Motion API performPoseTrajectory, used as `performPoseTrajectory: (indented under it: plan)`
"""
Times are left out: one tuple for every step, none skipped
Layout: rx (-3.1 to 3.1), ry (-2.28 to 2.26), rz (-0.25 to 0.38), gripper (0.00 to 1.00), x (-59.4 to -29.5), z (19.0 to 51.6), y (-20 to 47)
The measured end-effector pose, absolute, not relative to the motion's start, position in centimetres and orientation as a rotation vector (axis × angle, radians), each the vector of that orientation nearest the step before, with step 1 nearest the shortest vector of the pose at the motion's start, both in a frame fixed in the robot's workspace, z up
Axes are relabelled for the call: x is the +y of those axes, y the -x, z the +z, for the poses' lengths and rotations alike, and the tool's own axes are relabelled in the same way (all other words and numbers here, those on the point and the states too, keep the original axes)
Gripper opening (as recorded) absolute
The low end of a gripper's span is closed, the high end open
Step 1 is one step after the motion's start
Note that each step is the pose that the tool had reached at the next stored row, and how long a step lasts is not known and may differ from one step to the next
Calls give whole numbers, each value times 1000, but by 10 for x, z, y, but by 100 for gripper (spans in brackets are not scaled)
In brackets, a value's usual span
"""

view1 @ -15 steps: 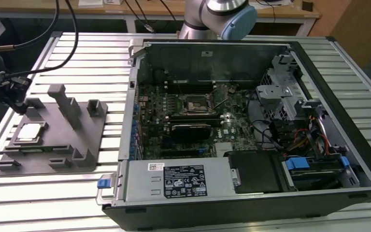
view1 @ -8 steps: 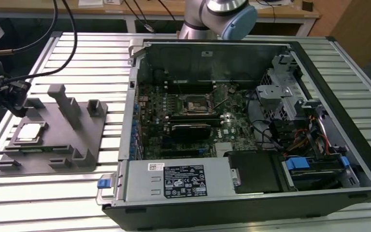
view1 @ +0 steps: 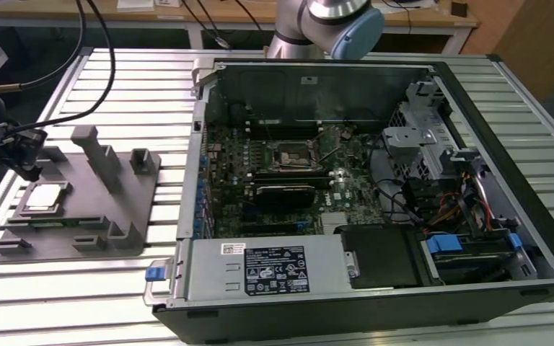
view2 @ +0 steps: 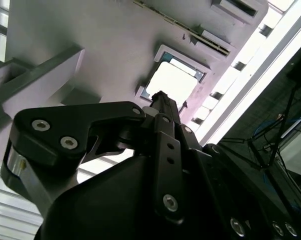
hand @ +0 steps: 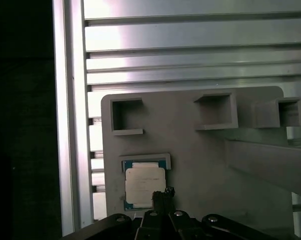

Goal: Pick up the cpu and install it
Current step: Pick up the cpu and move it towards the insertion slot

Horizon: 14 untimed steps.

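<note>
Gripper (view2: 162,96) looms nearest in the second wrist view, jaws seemingly pressed together and empty, just over the cpu (view2: 175,80) in its tray (view2: 90,30). The first wrist view agrees. At the exterior view's left the cpu lies well apart from the socket (view1: 291,153). We judge it light, stiff and fragile, best taken by opposite edges.

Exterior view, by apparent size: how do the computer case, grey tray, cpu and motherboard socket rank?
1. computer case, by far the largest.
2. grey tray, clearly smaller.
3. cpu and socket: both small squares that look about alike, so no ranking between them.
</note>
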<state>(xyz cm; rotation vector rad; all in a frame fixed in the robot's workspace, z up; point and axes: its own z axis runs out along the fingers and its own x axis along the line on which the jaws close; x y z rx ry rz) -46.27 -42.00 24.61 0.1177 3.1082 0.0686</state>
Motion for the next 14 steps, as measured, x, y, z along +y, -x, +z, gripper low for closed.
performPoseTrajectory:
  plan:
    - [3108,-118,68,11,-420,245,463]
    - [3108,-118,67,11,-420,244,463]
    - [3108,-118,66,11,-420,243,464]
    - [3108,-119,65,11,-420,242,464]
    - [3108,-119,63,11,-420,241,464]
    - [3108,-119,61,11,-420,239,464]
    - [3108,-119,60,11,-420,238,464]
    - [3109,-119,59,11,-420,237,464]
    - [3109,-120,58,11,-420,236,464]
    - [3109,-120,57,11,-420,234,464]
    - [3109,-120,57,11,-420,233,464]
    - [3110,-120,56,11,-420,231,465]
    - [3110,-120,55,11,-420,230,465]
    - [3110,-120,53,11,-420,229,465]
